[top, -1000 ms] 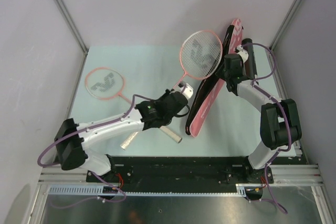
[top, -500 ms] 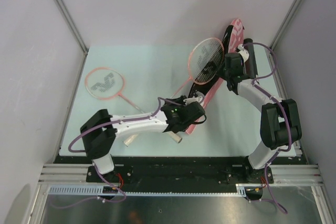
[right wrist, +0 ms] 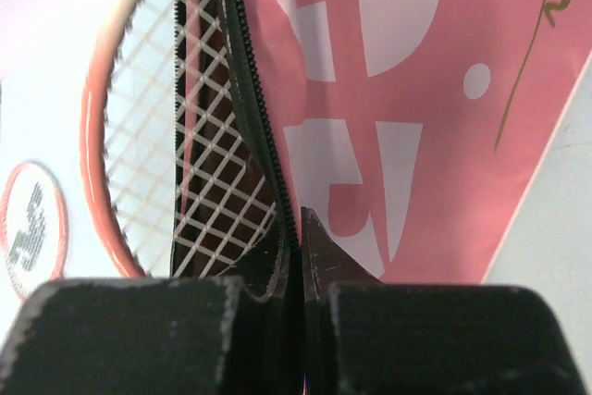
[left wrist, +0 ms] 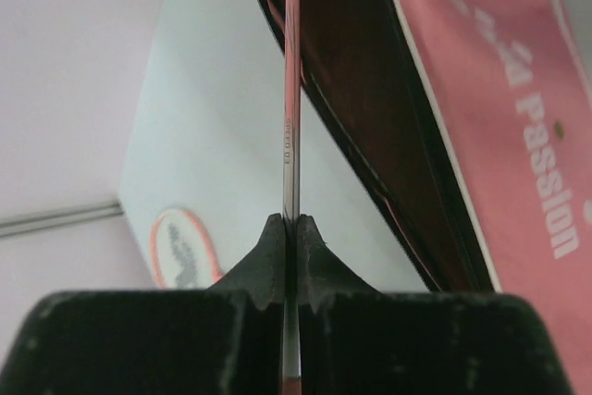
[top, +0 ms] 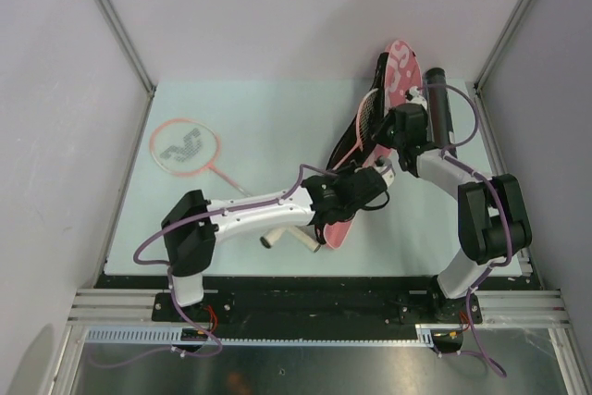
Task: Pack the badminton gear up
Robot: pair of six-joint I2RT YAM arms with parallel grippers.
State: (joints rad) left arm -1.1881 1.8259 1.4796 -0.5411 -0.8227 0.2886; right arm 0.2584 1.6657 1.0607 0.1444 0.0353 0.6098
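Where the pink racket bag (top: 400, 67) stands on edge along the right side of the table (top: 250, 117), slanting from the far right toward the near middle, both arms meet at it.

The left gripper (left wrist: 289, 224) is clamped tight on the thin metal shaft of a pink-framed racket (left wrist: 289, 90), fingers pressed against it on both sides. This racket is off the table and turned edge-on to the top camera. Its head sits at the bag's black-lined opening, and in the right wrist view it is partly behind the zipper edge.

The right gripper (right wrist: 301, 228) is pinched closed on the bag's black zipper edge. The pink panel with white lettering is to its right, the racket strings to its left. In the left wrist view the bag's outer face reads "Passion".

The second racket (top: 185, 148) lies flat on the table at the left, well apart from the bag's mouth. Its head points far left and its shaft slants toward the near middle, passing under the left arm.

The black tube (top: 437, 104) lies along the table's right edge, just beside the bag and the right gripper. Whether it touches the bag, cannot tell.
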